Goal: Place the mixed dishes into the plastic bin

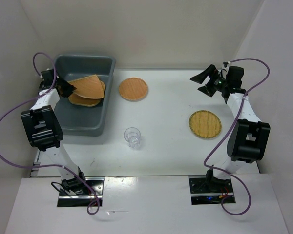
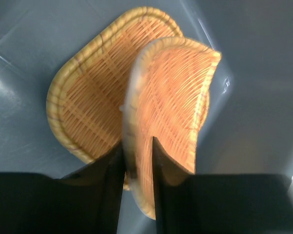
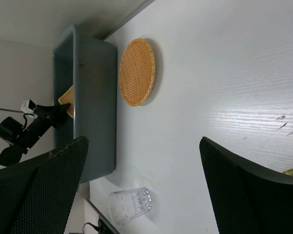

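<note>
Over the grey plastic bin (image 1: 84, 123), my left gripper (image 1: 68, 89) is opening to let go of a rounded-triangle woven tray (image 1: 91, 86). The left wrist view has that tray (image 2: 173, 97) on edge and blurred between the jaws (image 2: 137, 146), above a rounded-square tray (image 2: 88, 97) lying on the bin floor (image 2: 259, 97). On the table lie an orange round tray (image 1: 134, 89), a yellower round tray (image 1: 205, 125) and a clear plastic cup (image 1: 132, 137). My right gripper (image 1: 205, 83) hangs open at the far right, holding nothing. Its wrist view takes in the orange round tray (image 3: 136, 72), cup (image 3: 129, 205) and bin (image 3: 95, 97).
White walls close in the table at the back and on both sides. The bin stands against the left wall. Purple cables loop beside both arms. The yellower tray lies just left of the right arm's elbow.
</note>
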Robot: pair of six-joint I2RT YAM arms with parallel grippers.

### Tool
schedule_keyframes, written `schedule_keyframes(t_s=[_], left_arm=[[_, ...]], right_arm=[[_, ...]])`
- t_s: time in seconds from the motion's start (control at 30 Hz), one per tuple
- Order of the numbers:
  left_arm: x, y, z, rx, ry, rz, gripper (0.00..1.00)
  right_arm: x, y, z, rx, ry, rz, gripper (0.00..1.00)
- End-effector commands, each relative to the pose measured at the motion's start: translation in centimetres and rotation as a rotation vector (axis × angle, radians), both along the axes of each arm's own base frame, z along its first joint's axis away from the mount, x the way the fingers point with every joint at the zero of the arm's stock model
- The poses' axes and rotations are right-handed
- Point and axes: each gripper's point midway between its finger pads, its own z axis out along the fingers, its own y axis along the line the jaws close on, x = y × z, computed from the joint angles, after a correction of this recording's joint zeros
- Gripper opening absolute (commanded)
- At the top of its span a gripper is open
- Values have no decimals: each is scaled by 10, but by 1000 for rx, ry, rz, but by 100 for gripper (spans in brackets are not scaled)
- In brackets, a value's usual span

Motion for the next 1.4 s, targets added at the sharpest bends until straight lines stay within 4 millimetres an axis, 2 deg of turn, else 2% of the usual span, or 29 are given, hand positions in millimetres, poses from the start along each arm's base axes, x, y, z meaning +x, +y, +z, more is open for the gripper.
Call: schedule_keyframes(t_s=[0.0,0.1,0.13,0.23,0.27,0.3,0.37,0.4,0.53,0.57,0.6,0.67,0.7,0.77,0.8,0.83,0.9,0.93,0.97,1.0,1.03,1.1,1.13,1.2,1.23,1.27,1.3,1.37], left_arm=[[10,5,11,-2,-70,28,37],[10,10,16,19,-75,52,40],[10,11,16,19,-75,53,47],[8,11,18,24,-73,60,57],[6,13,16,28,-62,68,66],[6,13,16,28,-62,68,69],[3,14,12,35,-40,69,71],[2,14,17,46,-49,64,71],[-9,24,10,90,21,108,80],[-7,27,14,99,15,118,83],[-10,28,11,111,34,118,85],[-14,30,9,122,58,120,88],[-15,32,9,136,62,121,95],[-20,33,16,154,66,126,99],[-22,36,22,174,59,130,99],[-26,36,30,183,47,139,99],[-31,39,40,211,34,148,99],[-35,37,55,224,14,144,99],[-40,36,58,225,13,144,99],[-44,34,63,227,5,145,99],[-49,27,84,225,-46,130,99],[-60,17,95,205,-83,112,99],[-67,8,117,204,-144,91,99],[-76,-1,132,192,-186,74,99],[-81,-7,149,192,-229,57,99],[-85,-17,148,163,-230,13,99],[-86,-24,153,148,-246,-18,99],[-85,-61,157,81,-295,-153,99]], right_arm=[[4,3,-2,-4,-29,25,100],[5,4,-4,7,-25,30,100],[5,4,-4,7,-25,30,100],[6,4,-8,9,-16,30,100],[6,5,-11,16,-8,39,100],[6,5,-11,16,-8,39,100],[7,6,-13,15,-9,52,100],[7,7,-16,22,-1,61,100],[11,6,-22,5,11,83,100],[10,18,-20,-6,4,114,100],[9,23,-27,-20,34,121,100],[18,31,-29,-89,25,138,100],[18,48,-31,-109,28,174,100],[23,63,-34,-149,37,214,100],[22,80,-35,-149,39,249,100],[27,85,-32,-166,19,257,100],[28,96,-44,-164,43,282,100],[29,106,-44,-164,39,301,100],[34,111,-53,-164,45,311,97],[38,119,-52,-159,37,330,96],[38,130,-57,-153,49,350,93],[42,147,-73,-140,73,394,91],[43,154,-80,-140,81,408,90],[44,173,-97,-135,111,440,88],[45,179,-101,-129,114,445,87],[43,189,-105,-122,127,458,87],[47,190,-110,-122,125,459,85],[52,200,-123,-109,152,463,83]])
